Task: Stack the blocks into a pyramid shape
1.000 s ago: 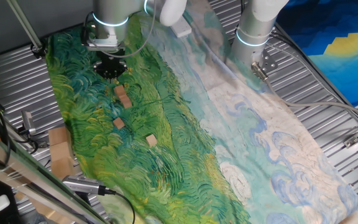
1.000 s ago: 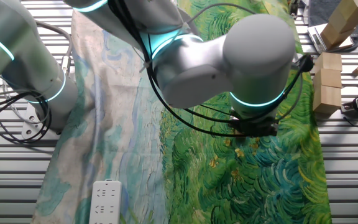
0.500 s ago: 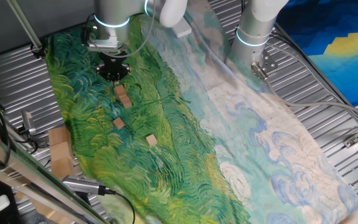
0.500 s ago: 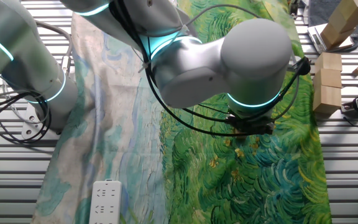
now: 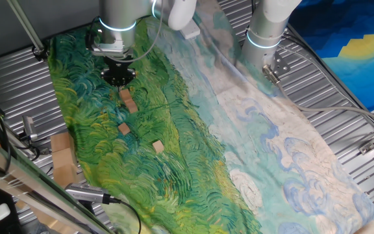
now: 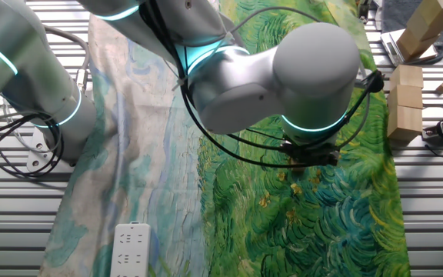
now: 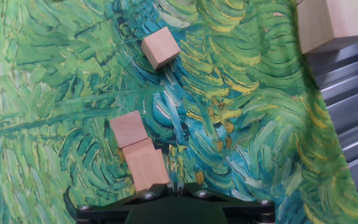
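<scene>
A painted green-swirl cloth [image 5: 174, 136] covers the ribbed metal bench [image 5: 343, 97]. Nearest the pincer [image 7: 174, 190], just ahead of it, sit small light-brown wooden cubes [image 7: 143, 163], a touching cluster; another [image 7: 160, 47] lies farther, toward the bench's edge. They look light, rigid and smooth; grip opposite flat faces. The pincer is closed and holding nothing.
</scene>
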You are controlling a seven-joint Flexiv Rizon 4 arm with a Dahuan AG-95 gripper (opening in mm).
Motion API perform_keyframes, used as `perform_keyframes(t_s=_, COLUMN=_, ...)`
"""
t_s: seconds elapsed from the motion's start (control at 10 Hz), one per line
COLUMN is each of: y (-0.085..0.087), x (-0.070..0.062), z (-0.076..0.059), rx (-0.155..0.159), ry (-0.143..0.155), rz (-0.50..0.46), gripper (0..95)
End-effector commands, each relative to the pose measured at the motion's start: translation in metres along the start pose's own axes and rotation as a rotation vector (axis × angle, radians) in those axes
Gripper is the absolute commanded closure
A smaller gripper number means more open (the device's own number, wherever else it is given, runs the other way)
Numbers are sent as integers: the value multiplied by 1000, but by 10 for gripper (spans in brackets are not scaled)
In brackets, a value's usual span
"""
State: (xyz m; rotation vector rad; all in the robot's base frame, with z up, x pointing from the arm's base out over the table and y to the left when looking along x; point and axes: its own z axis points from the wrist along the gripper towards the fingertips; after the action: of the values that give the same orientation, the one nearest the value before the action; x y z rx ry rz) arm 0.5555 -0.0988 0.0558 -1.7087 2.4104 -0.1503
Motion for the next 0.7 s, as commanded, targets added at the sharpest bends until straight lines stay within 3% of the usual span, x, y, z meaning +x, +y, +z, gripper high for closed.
perform_keyframes(t_s=0.1, y=0, x=-1, z=-1, rx=-3, ry=-4, rz=4, gripper=950)
perform_keyframes(t_s=0.7, y=2, x=0, z=-2, rx=-4, ry=-14, rz=4, gripper=950)
